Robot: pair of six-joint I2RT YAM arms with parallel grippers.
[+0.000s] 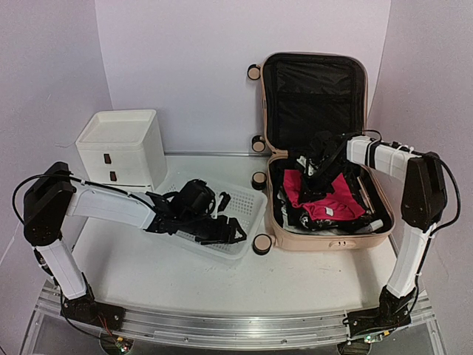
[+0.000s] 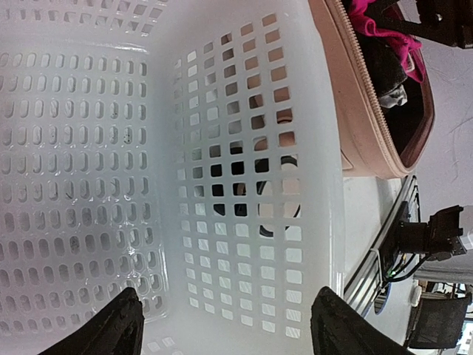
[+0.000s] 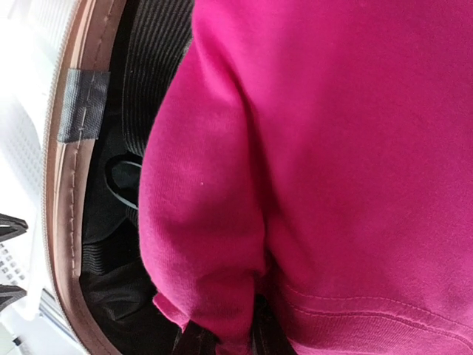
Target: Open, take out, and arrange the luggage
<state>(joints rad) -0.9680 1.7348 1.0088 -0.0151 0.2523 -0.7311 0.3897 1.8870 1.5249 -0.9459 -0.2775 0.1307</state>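
- Luggage open at the bench's right edge — lid upright.
- Left jaws released, empty, over the basket.
- Right jaws clenched on pink cloth inside luggage.

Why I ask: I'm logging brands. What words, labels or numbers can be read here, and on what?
No readable text in any view.
Suitcase, front plate: too small to read.
Grey tag on its rim: blank.
Basket, drawers, pink cloth: no markings visible.
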